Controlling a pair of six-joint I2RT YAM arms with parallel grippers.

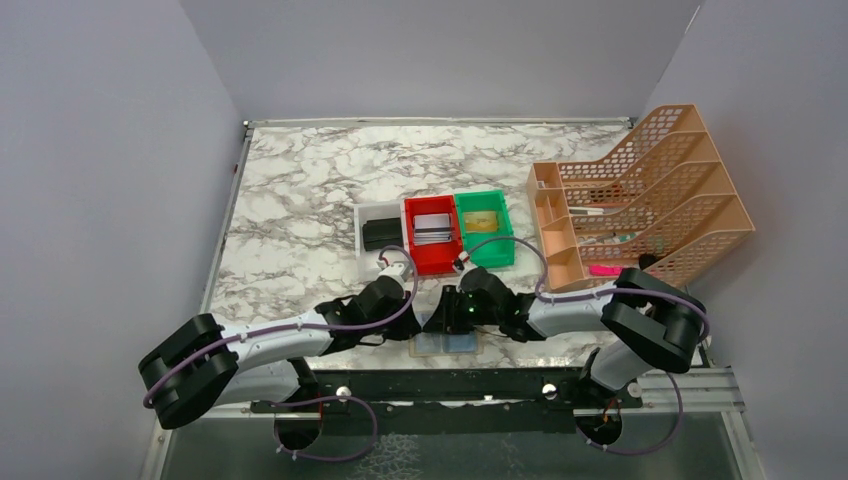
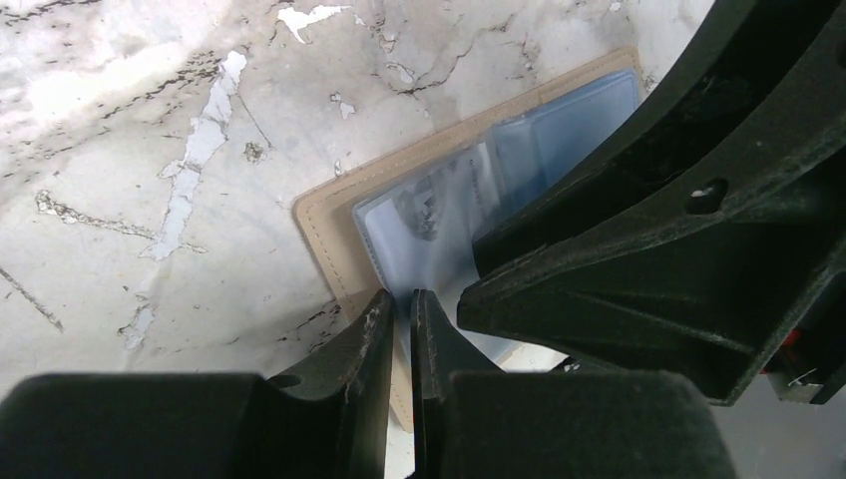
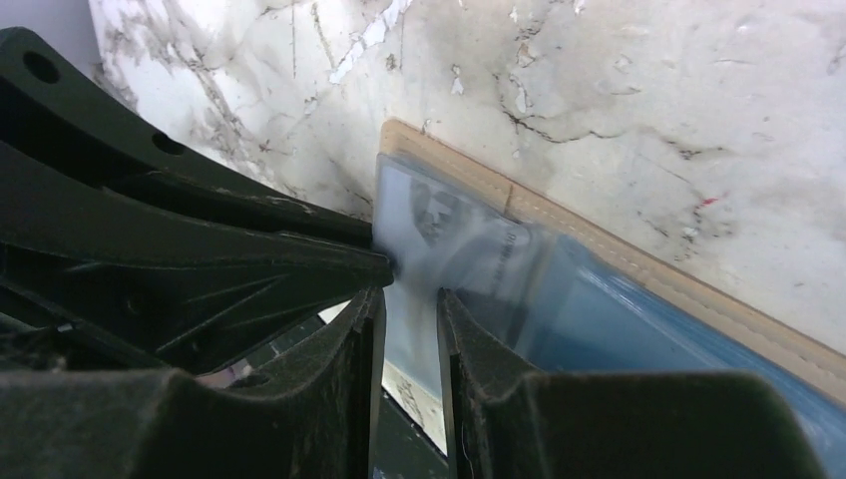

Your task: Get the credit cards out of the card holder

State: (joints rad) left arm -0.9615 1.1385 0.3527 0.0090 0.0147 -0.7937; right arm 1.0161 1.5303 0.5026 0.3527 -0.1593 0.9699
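The tan folding card holder lies open at the near edge of the marble desk, with bare marble to its left. The right end effector is narrow, closing on a greyish plastic credit card. The left end effector is nearly closed over the holder's border; whether it grips, I cannot tell. Beyond the holder, a red plastic bin holds greyish cards, a green plastic bin a tan item, and a clear bin a black wallet-like item. A peach mesh file rack stands to the holder's right.
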